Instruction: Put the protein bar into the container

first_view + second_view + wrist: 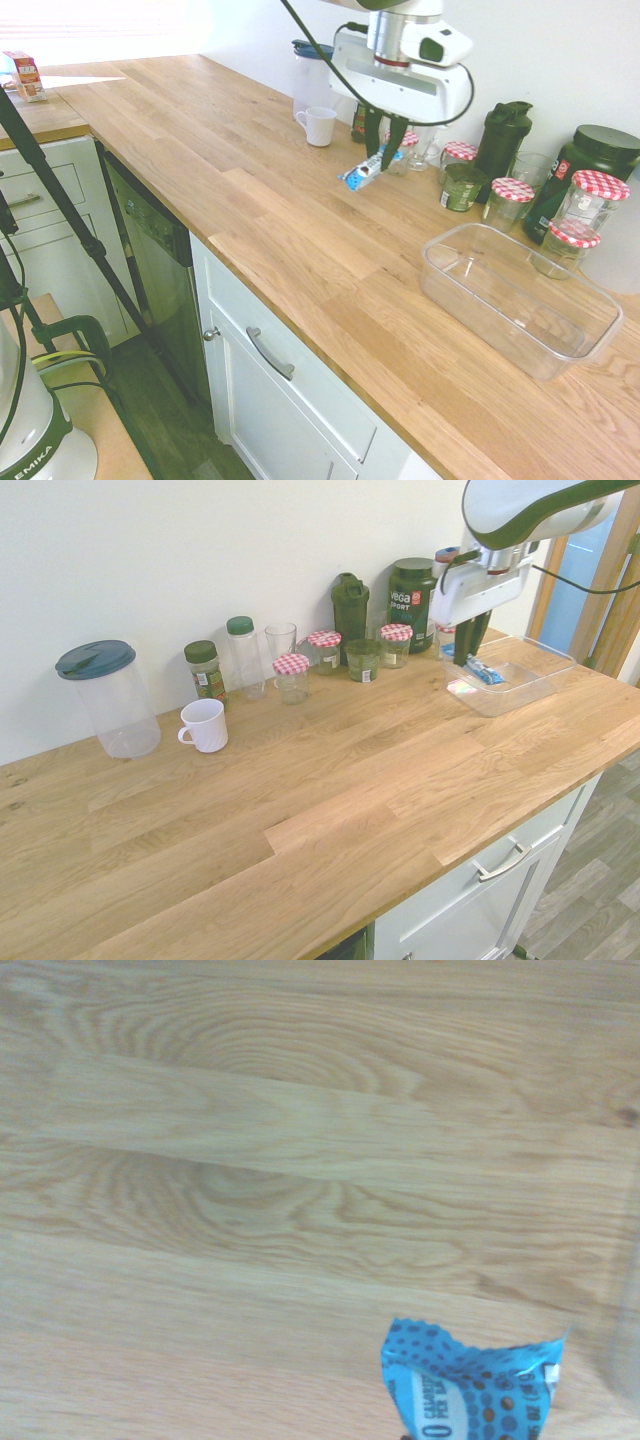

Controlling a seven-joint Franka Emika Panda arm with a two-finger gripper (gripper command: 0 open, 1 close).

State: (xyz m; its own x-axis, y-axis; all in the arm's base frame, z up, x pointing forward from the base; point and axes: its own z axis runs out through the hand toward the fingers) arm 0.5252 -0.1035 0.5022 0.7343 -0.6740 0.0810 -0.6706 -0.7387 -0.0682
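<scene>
My gripper (381, 160) hangs above the wooden counter, shut on the protein bar (361, 173), a slim blue and white wrapped bar that sticks out sideways from the fingers. The bar is lifted clear of the wood. In the second exterior view the gripper (468, 660) and the bar (484, 670) appear in front of the container (500, 702). The container (432, 268) is a large clear rectangular tub, and it stands to the right of the gripper, nearer the counter's front. The wrist view shows the bar's crimped blue end (470, 1390) over bare wood.
A white mug (320, 125) and a clear pitcher (108, 698) stand along the wall. Jars with red-checked lids (600, 190), a dark shaker bottle (500, 135), spice bottles (205, 668) and a dark tub (412, 590) crowd the back behind the container.
</scene>
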